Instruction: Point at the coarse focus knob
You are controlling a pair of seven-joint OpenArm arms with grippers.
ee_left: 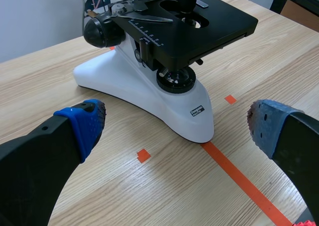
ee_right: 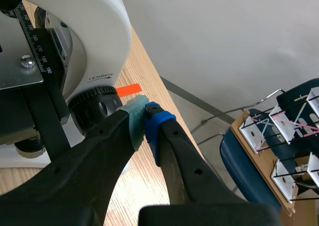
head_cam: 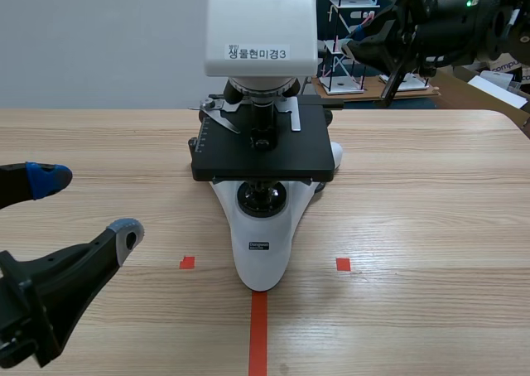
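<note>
The black focus knob (ee_right: 97,106) is found low on the far right side of the microscope (head_cam: 262,252), behind its stage. The right gripper (ee_right: 144,117), fingers pressed together (nothing held), is set with its tip in the air, clear of the knob. The left gripper (head_cam: 87,206) is held spread apart over the near left of the table (head_cam: 431,227).

microscope (head_cam: 261,252): white body, black stage (head_cam: 263,156)
coarse focus knob (ee_right: 92,104): black, ribbed
table (head_cam: 431,227): pale wood grain
left gripper (head_cam: 87,204): blue and grey pads
right gripper (ee_right: 145,111): grey-green and blue pads
</note>
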